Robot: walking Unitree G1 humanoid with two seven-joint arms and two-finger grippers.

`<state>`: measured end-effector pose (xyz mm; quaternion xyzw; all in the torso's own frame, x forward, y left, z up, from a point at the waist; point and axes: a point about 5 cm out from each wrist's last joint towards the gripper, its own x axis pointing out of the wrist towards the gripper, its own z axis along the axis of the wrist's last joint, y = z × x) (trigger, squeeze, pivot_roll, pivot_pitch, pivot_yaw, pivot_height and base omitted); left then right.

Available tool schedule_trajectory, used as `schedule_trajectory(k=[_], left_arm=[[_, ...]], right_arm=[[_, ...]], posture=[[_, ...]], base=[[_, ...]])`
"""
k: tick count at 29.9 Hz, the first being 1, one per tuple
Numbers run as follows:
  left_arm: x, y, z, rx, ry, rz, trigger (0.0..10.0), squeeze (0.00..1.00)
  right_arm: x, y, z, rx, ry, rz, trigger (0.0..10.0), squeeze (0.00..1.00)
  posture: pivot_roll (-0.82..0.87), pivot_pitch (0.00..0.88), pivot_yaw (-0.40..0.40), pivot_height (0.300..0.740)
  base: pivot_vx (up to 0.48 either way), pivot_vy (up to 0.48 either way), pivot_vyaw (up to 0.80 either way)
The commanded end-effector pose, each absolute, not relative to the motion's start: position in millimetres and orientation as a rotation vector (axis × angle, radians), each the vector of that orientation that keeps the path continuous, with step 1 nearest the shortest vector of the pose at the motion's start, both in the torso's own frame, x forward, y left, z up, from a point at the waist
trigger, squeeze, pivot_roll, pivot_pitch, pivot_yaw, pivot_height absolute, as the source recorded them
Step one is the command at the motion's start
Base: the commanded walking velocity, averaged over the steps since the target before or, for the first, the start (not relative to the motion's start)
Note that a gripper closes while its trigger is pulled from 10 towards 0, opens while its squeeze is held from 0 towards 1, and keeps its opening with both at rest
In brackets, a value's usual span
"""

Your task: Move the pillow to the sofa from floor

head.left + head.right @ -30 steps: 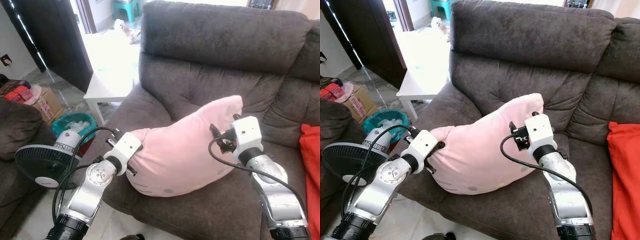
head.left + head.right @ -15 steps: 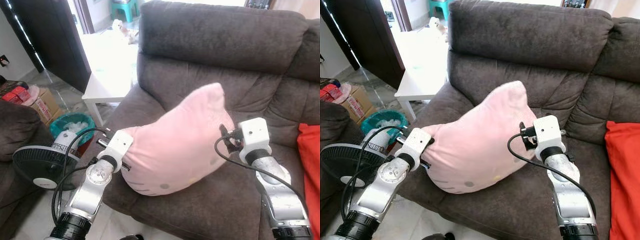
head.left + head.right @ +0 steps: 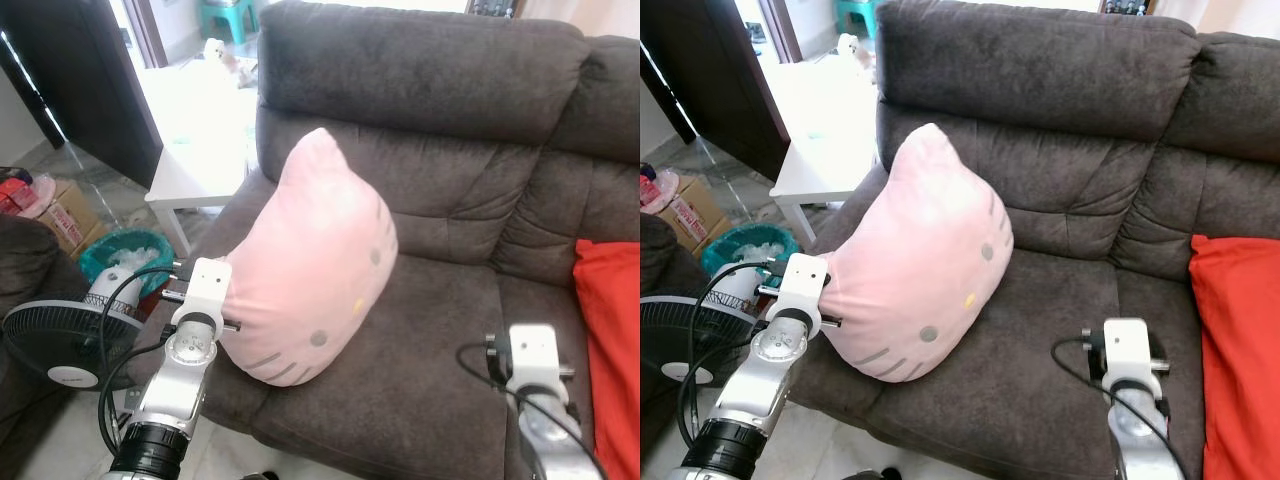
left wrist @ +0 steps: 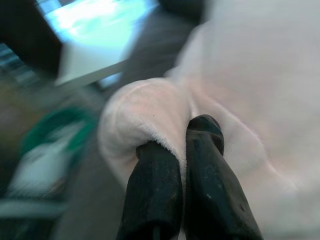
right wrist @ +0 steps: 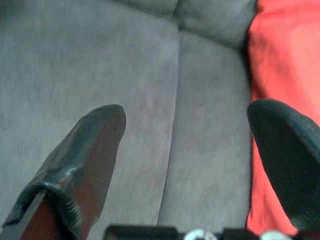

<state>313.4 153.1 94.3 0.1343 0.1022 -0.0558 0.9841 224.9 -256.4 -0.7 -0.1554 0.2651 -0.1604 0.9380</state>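
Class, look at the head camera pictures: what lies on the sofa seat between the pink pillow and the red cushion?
Grey seat of the sofa, with the right gripper over it, lies between the pink pillow and the red cushion, as both eye views show.

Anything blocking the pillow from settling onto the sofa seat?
Nothing visible. The pink pillow stands on the sofa seat edge, left gripper pinching its corner. The red cushion lies well aside.

No legible text, brand, number or sign can be made out. Red printing is seen on the cardboard box [image 3: 60, 215] at the far left, but it is too small to be read.
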Motion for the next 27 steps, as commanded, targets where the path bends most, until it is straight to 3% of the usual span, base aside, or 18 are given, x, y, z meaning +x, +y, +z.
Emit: schedule_trajectory(k=[1, 9, 17, 27], left_arm=[[308.7, 136.2, 88.7, 0.292, 0.206, -0.275, 10.0, 0.00], [310.6, 129.9, 87.8, 0.321, 0.184, -0.296, 10.0, 0.00], [313.6, 143.6, 96.2, 0.304, 0.106, -0.232, 10.0, 0.00], [306.7, 146.8, 95.0, 0.319, 0.057, -0.221, 10.0, 0.00]], right_arm=[[211.4, -249.5, -20.1, -0.318, 0.606, -0.319, 10.0, 0.00], [167.0, -246.0, -64.4, -0.261, 0.819, -0.385, 10.0, 0.00], [138.0, -241.8, -83.4, -0.092, 0.859, -0.440, 10.0, 0.00], [88.9, -231.7, -102.0, -0.033, 0.977, -0.392, 10.0, 0.00]], posture=[[0.11, 0.070, -0.006, 0.740], [0.09, 0.069, -0.009, 0.740], [0.09, 0.064, -0.012, 0.740], [0.09, 0.066, -0.010, 0.740]], base=[[0.000, 0.000, 0.00], [0.000, 0.000, 0.00], [0.000, 0.000, 0.00], [0.000, 0.000, 0.00]])
